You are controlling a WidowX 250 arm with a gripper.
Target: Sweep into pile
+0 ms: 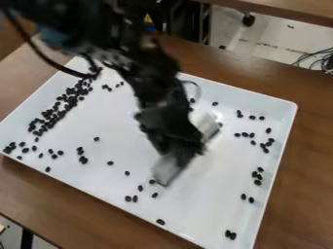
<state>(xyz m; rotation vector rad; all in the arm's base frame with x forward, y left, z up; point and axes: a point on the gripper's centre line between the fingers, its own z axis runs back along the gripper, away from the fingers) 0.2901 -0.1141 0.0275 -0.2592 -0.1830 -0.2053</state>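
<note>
My gripper (183,146) hangs low over the middle of the white tray (117,129), shut on a flat grey sweeping tool (170,168). The tool slants from lower left to upper right, with a paler part on the far side of the gripper. Many black beans (57,112) form a long dense band along the tray's left side. Other beans lie scattered near the front edge and along the right side. One bean (152,182) is right beside the tool's lower left end. The arm covers part of the tray's back.
Raised walls run around the tray, which rests on a brown wooden table (296,180). A black cable loops over the tray's back left corner. Behind the table are dark equipment, another table edge (286,8) and some cables on the floor.
</note>
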